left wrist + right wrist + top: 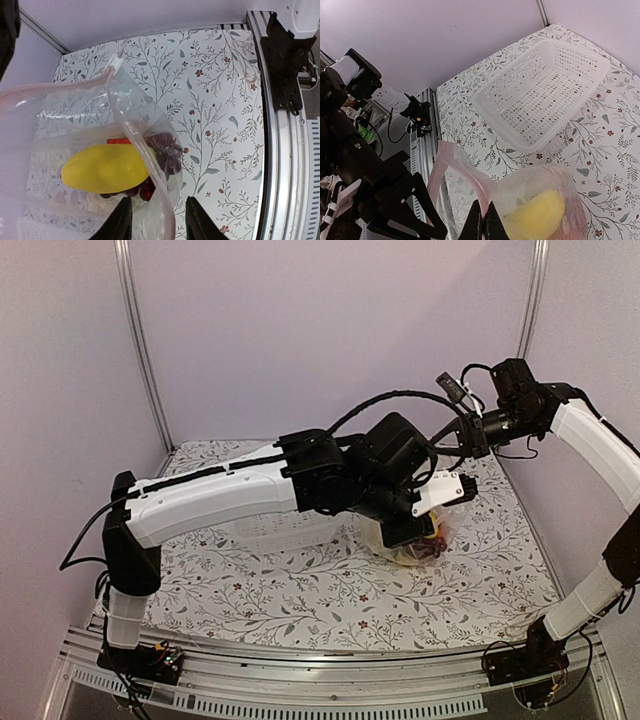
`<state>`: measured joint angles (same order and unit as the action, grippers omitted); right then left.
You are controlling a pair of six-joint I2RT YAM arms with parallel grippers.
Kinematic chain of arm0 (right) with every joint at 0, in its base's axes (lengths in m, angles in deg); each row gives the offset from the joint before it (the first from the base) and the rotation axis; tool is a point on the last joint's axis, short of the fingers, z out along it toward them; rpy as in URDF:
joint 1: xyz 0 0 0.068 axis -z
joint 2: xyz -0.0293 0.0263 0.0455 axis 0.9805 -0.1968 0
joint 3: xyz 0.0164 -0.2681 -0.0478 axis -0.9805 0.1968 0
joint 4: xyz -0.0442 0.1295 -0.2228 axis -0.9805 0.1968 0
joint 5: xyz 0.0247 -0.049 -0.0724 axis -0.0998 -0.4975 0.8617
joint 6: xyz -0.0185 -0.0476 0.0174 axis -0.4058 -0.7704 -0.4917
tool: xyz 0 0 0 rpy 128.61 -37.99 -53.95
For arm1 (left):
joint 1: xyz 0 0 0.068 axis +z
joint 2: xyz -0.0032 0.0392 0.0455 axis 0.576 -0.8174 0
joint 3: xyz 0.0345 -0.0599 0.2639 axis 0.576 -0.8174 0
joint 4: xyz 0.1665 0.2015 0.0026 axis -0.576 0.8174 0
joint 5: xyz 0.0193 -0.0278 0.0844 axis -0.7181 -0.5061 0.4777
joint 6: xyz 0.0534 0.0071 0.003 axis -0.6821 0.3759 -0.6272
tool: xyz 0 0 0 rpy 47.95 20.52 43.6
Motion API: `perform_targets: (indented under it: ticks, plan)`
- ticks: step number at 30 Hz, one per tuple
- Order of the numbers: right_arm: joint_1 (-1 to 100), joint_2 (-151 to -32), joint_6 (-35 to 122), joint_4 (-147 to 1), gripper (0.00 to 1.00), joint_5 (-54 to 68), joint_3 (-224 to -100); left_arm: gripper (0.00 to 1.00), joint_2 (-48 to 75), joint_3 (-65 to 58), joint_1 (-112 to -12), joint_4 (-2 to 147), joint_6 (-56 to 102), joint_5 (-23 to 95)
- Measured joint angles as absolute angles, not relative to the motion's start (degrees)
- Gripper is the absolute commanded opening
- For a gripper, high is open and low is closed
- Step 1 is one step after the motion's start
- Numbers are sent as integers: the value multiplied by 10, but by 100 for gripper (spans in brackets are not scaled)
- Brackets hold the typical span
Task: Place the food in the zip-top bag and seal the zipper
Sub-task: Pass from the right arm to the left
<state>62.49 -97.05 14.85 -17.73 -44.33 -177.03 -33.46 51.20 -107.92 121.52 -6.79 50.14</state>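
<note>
The clear zip-top bag (428,543) hangs just above the table at centre right. Inside it I see a yellow lemon (106,168), dark red grapes (165,150) and a sliver of red pepper (118,141). My right gripper (485,225) is shut on the bag's pinkish zipper strip (451,161) and holds the mouth up; it also shows in the top view (462,438). My left gripper (159,221) is open, its fingers straddling the bag's side edge and zipper strip (134,131) without pinching it. In the top view the left gripper (410,528) is against the bag.
A white slotted basket (545,95) lies empty on the floral tablecloth to the left of the bag, mostly hidden under the left arm in the top view (280,532). The aluminium rail (280,165) runs along the near table edge.
</note>
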Motion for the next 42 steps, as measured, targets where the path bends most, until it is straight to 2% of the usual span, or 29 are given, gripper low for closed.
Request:
perform_targets:
  ticks: [13, 17, 21, 27, 32, 35, 39, 42]
  plan:
    - [621, -971, 149, -180, 0, -441, -1770, 36, -346, 521, -1069, 1226, -64, 494]
    - [621, -971, 149, -181, 0, -441, -1770, 34, -359, 540, -1069, 1225, -65, 484]
    - [620, -972, 151, -181, 0, -441, -1770, 25, -368, 546, -1069, 1225, -63, 486]
    - [618, -972, 151, -183, 0, -441, -1770, 19, -380, 548, -1067, 1226, -58, 487]
    - [618, -973, 152, -184, 0, -441, -1770, 3, -389, 561, -1062, 1226, -56, 484]
    - [618, -974, 151, -185, 1, -440, -1770, 1, -390, 572, -1060, 1225, -50, 481]
    - [618, -975, 150, -183, 25, -440, -1770, 1, -390, 576, -1054, 1217, -42, 476]
    - [620, -983, 142, -164, 35, -435, -1789, 1, -390, 576, -1048, 1213, -34, 474]
